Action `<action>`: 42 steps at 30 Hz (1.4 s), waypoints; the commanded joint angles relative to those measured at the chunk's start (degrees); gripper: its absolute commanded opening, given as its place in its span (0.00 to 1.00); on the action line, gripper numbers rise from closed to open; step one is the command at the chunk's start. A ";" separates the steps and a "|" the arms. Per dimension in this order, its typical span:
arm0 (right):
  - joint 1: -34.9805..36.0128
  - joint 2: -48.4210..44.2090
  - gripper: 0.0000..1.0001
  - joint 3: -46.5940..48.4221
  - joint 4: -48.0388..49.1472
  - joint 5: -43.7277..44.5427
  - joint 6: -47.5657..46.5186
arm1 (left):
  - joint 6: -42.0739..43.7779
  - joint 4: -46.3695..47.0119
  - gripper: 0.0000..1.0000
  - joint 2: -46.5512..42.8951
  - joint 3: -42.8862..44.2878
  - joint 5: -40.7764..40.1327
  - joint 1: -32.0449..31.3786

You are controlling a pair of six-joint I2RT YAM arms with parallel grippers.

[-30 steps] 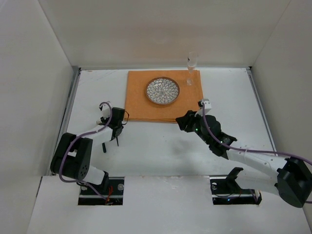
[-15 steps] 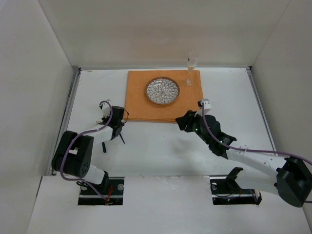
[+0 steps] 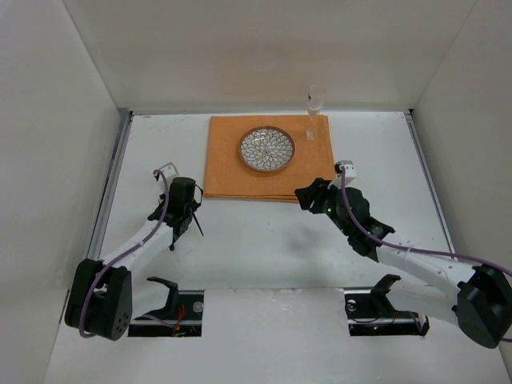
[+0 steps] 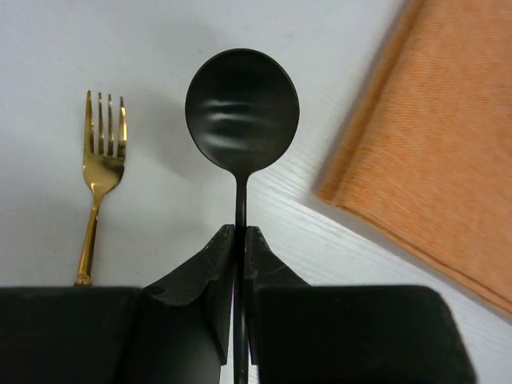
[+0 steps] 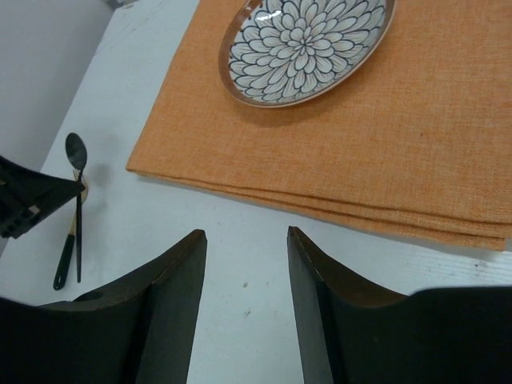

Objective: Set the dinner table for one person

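Left claw (image 4: 240, 234) has risen, pinching spoon (image 4: 242, 108) over dinner table (image 4: 160, 32).

Matt black spoon (image 4: 242, 108), shiny gold metal fork (image 4: 102, 164), coarse-woven orange cloth mat (image 5: 416, 144), glossy patterned plate (image 5: 308, 44)

A plain white back wall (image 3: 264, 48) closed off the far end of the bench (image 3: 264, 248). A left wall (image 3: 48, 160) and a right wall (image 3: 476, 104), just as bare and white, ran forward along its sides. The bench top was flat and white, with a thin metal left rail (image 3: 112, 188) and a matching right rail (image 3: 424, 172) along its edges. A white panel (image 3: 264, 344) covered the near edge. The light was soft and even, leaving only faint grey shadows on the bench.
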 commanded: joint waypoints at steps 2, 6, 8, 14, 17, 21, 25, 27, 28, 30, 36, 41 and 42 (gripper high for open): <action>-2.47 -3.05 0.56 -1.25 3.40 2.21 0.79 | 0.28 -4.29 0.00 -5.12 5.69 0.61 -5.55; -5.64 -5.16 0.61 -3.62 4.45 5.37 2.02 | -0.42 -3.51 0.00 -0.22 14.47 0.61 -15.21; -6.95 -5.95 0.62 -4.68 4.89 6.95 3.07 | 0.19 -1.93 0.00 5.40 20.44 0.96 -19.61; -11.53 -8.58 0.63 -7.32 4.72 7.93 6.76 | 1.33 3.08 0.00 23.94 38.46 4.12 -26.39; -12.23 -11.48 0.63 -8.46 4.98 7.57 7.65 | 0.11 4.14 0.00 33.52 47.34 6.40 -27.97; -13.81 -14.21 0.63 -9.69 4.72 8.63 8.17 | -1.91 3.53 0.00 43.90 59.20 8.08 -29.64; -13.91 -15.00 0.64 -9.96 4.54 8.19 8.53 | -3.76 2.39 0.00 51.72 68.87 7.90 -30.26; -13.73 -15.00 0.64 -9.96 4.80 8.10 8.53 | -5.42 1.86 0.00 54.72 72.13 8.25 -30.26; -13.64 -15.18 0.64 -9.96 4.98 8.10 8.61 | -6.39 1.77 0.00 56.39 73.89 8.26 -30.35; -13.38 -15.53 0.64 -9.96 5.33 8.19 8.53 | -7.28 1.77 0.00 59.90 77.67 7.82 -30.44; -13.29 -16.76 0.64 -10.66 5.51 8.28 8.70 | -9.65 0.19 0.00 68.35 87.17 7.03 -30.53; -13.29 -17.03 0.64 -10.84 5.51 8.63 8.96 | -10.01 0.54 0.01 71.52 89.37 4.22 -30.79; -13.29 -17.03 0.64 -10.84 5.51 8.63 8.97 | -9.74 0.54 0.01 71.87 89.72 3.78 -30.79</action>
